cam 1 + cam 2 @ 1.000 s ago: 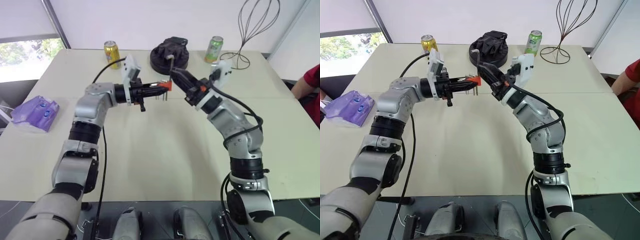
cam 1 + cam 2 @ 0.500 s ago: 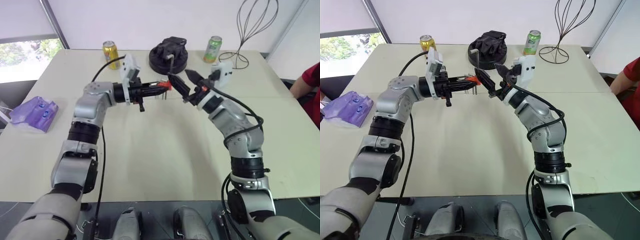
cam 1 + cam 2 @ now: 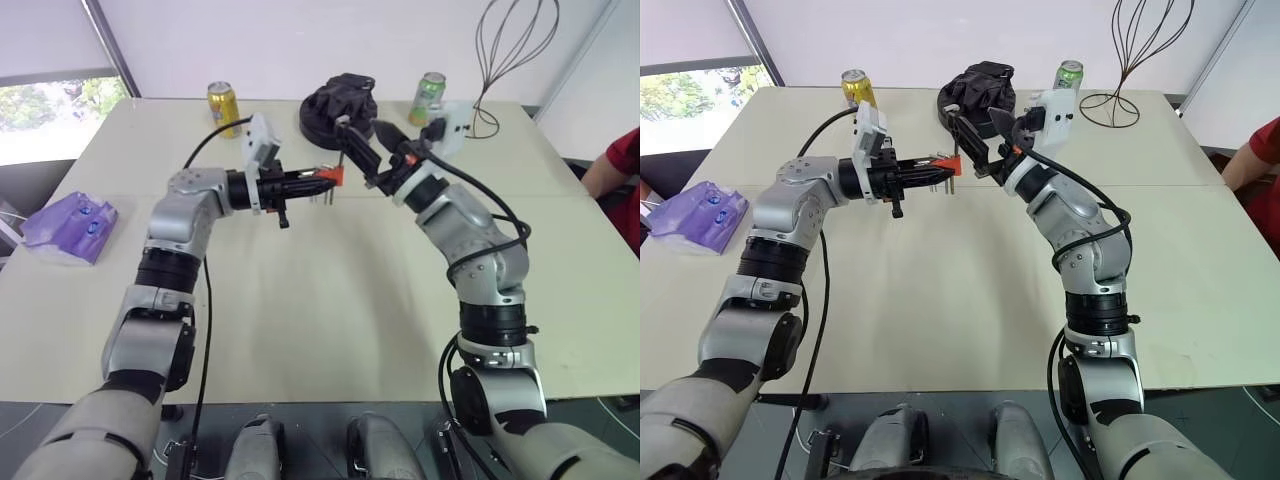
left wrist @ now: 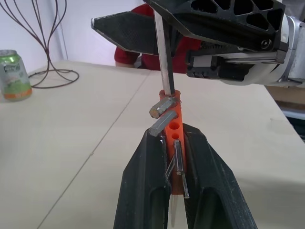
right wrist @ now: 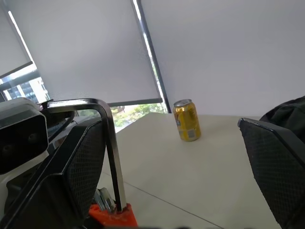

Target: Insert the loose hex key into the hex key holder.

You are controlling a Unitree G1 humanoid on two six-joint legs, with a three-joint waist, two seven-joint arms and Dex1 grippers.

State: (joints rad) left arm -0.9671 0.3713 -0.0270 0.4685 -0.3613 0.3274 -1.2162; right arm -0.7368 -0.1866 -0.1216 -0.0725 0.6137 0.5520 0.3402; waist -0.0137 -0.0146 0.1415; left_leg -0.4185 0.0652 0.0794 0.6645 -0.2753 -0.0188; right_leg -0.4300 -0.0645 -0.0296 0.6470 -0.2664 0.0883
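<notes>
Grey loose hex key (image 4: pixel 162 52) standing in hex key holder (image 4: pixel 174 129) (left tool (image 4: pixel 174 157) clamped), right tool (image 3: pixel 372 140) now spread apart.

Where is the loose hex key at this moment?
The loose hex key stands upright in the top hole of the hex key holder, which the left gripper holds above the table, beside the open right gripper.

Large cream rectangular table (image 3: pixel 330 300) under both arms. Yellow drink can (image 3: pixel 224 107) on far edge, beyond left gripper (image 3: pixel 325 180). Black round bundle (image 3: pixel 341 108) and green drink can (image 3: pixel 431 98) beyond right gripper (image 3: pixel 368 143). Black wire stand (image 3: pixel 500 60) at far right corner. Purple plastic bag (image 3: pixel 70 225) well left of left gripper.
</notes>
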